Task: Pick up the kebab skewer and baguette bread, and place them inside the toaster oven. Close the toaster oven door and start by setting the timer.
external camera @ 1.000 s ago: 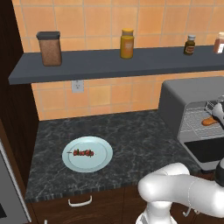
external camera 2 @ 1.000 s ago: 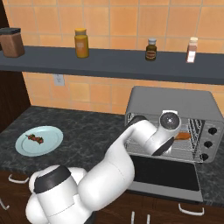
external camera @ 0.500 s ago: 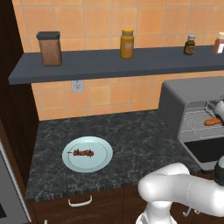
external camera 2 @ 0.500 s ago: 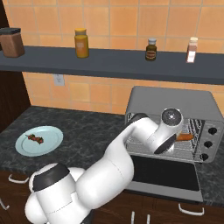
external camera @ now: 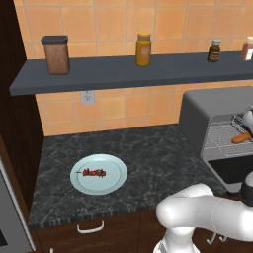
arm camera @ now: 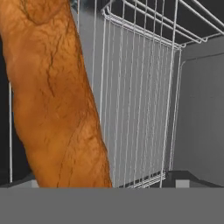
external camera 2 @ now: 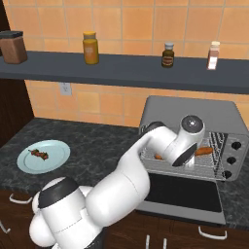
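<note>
Baguette bread (external camera 2: 204, 151) now lies on oven rack (external camera 2: 214, 168).

The kebab skewer (external camera: 94, 172) is a short thin stick with small dark red-brown meat bits, and it lies flat near the middle of a pale blue plate (external camera: 111, 181) on the dark speckled surface (external camera: 148, 153), well apart from the toaster oven (external camera 2: 221, 116). The baguette bread (external camera 2: 203, 151) is a long orange-brown stick with rounded ends and a cracked crust, and it lies on the wire rack (external camera 2: 214, 165) inside the grey toaster oven. The toaster oven door (external camera 2: 182, 192) is a wide dark glass panel, folded down flat and open in front of the oven.
</note>
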### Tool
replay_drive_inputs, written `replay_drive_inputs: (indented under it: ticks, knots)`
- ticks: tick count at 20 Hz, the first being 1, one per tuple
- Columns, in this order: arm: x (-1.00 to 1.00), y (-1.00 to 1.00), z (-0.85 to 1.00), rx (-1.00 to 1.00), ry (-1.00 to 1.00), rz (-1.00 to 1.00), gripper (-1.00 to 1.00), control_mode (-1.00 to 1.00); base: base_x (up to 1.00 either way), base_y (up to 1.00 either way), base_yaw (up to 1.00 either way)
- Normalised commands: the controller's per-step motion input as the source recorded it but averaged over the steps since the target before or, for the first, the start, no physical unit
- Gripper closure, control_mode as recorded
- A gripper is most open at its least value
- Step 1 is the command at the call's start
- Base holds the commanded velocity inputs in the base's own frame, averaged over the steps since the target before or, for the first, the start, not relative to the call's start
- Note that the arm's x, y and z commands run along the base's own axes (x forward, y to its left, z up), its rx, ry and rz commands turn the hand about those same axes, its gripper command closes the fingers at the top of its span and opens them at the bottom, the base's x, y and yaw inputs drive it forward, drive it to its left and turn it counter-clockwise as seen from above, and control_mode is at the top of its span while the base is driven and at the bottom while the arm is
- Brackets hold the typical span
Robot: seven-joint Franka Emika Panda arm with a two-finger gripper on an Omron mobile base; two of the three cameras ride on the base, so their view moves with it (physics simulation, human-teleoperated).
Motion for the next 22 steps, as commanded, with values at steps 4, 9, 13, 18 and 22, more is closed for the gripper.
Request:
replay_drive_inputs:
  ticks: [4,9,13,18,22]
  knots:
    - [0.05,0.16,0.01,0.0,0.16,0.0,-1.0,-1.0,0.0,0.0,0.0]
    - [0.2,0.02,0.0,0.0,0.11,0.16,-1.0,-1.0,0.0,0.0,0.0]
    - [0.2,0.0,-0.01,0.0,0.04,0.28,-1.0,-1.0,0.0,0.0,0.0]
    - [0.02,0.15,-0.16,-0.22,-0.2,-0.02,-1.0,-1.0,0.0,0.0,0.0]
    - [0.0,0.49,-0.41,-0.38,-0.25,-0.08,-1.0,-1.0,0.0,0.0,0.0]
